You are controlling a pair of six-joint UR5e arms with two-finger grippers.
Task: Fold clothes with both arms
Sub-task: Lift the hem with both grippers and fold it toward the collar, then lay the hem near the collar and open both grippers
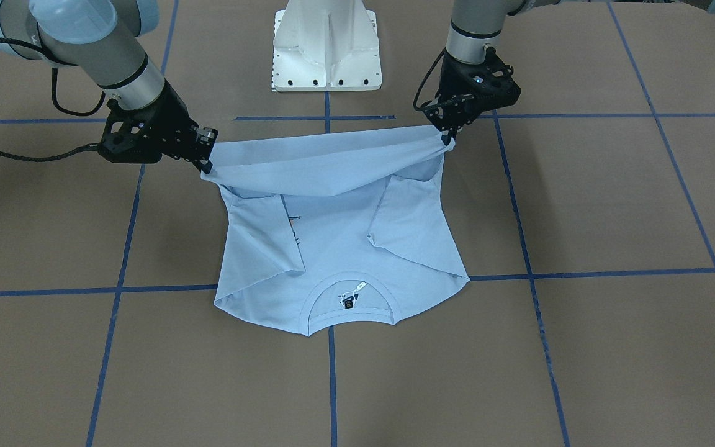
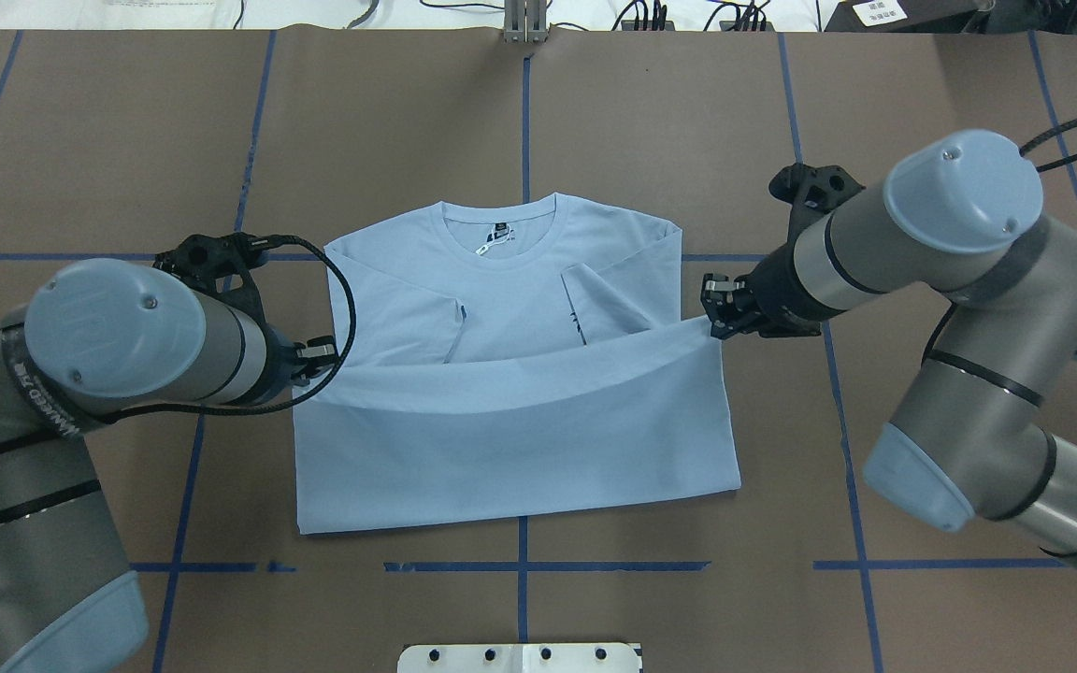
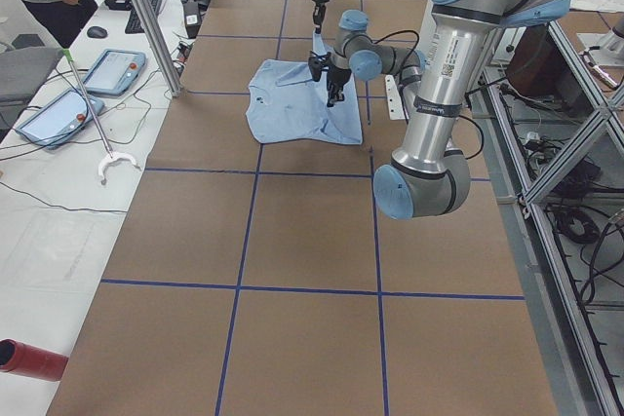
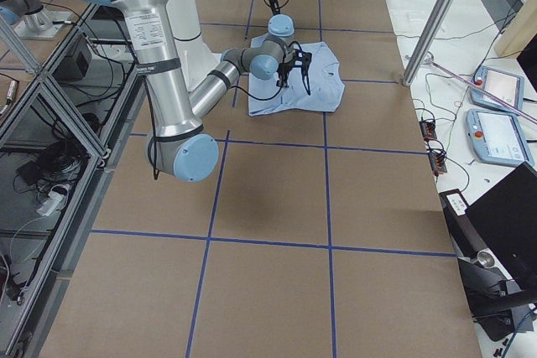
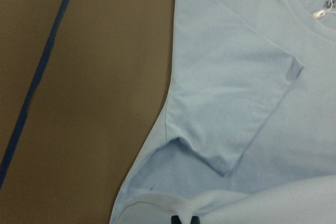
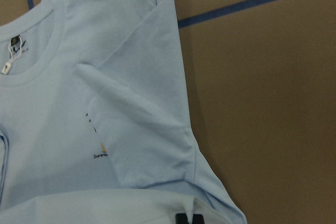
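Brown table, mid-frame: T-shirt, judged limp and light, sags between left gripper and right gripper, both clamped on its hem corners.

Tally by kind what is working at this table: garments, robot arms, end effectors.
Garments: 1 (T-shirt)
Robot arms: 2 (left arm, right arm)
End effectors: 2 (left end effector, right end effector), both gripping the T-shirt
Total: 5

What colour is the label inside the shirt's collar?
Black label, with a white tag beside it; clearest in the exterior front-facing view.
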